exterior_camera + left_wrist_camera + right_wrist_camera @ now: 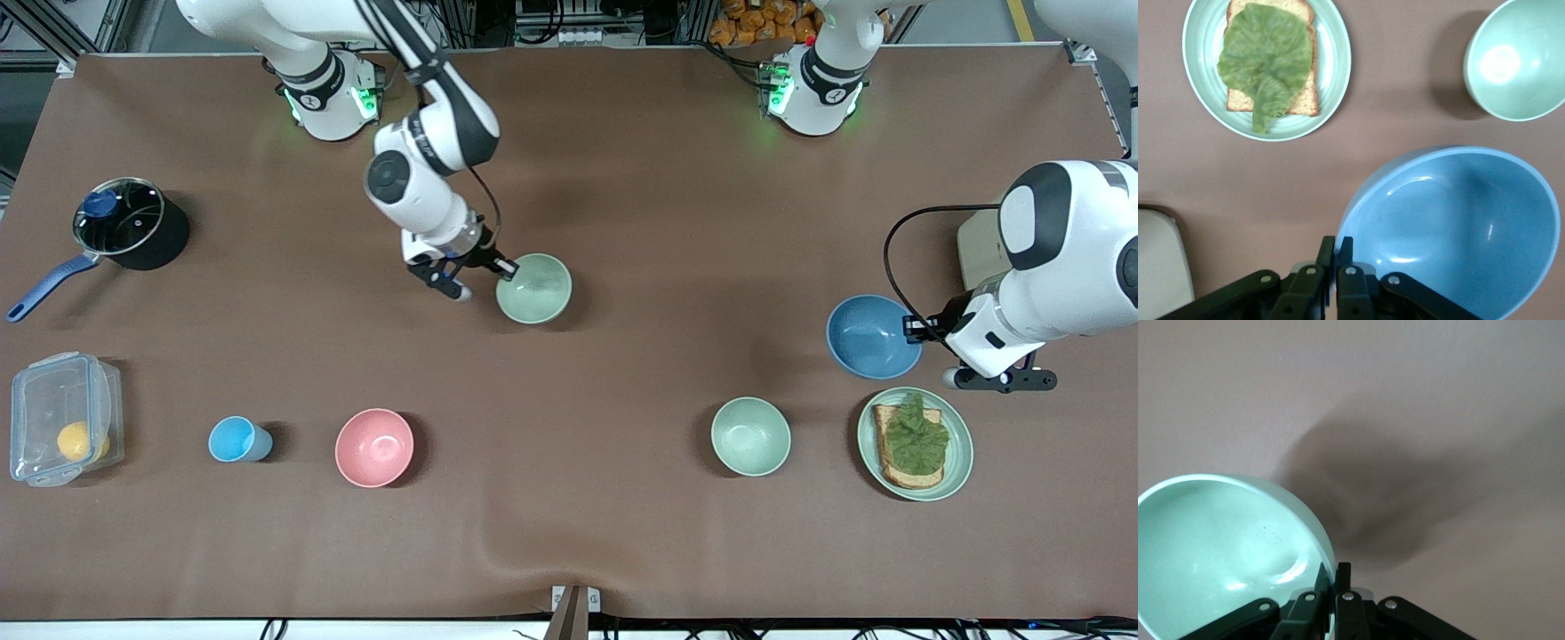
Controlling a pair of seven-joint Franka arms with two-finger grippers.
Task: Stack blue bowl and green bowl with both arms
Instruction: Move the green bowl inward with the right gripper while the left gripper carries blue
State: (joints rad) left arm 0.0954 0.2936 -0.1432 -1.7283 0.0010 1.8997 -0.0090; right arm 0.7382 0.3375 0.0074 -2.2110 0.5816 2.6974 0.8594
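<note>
The blue bowl (873, 336) is pinched by its rim in the left gripper (916, 329), above the table near the toast plate (958, 462). The green bowl (533, 288) is likewise rim-clamped by the right gripper (505, 269), mid-table, presumably for stacking.

The right end effector (508, 267) grips the green bowl (533, 289); the left end effector (909, 327) grips the blue bowl (873, 337).

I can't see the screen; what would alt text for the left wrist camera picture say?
The left gripper is shut on the rim of the blue bowl, which fills the foreground over a brown table. Also on the table are a pale green plate holding toast topped with lettuce, and part of a mint-green bowl.
</note>
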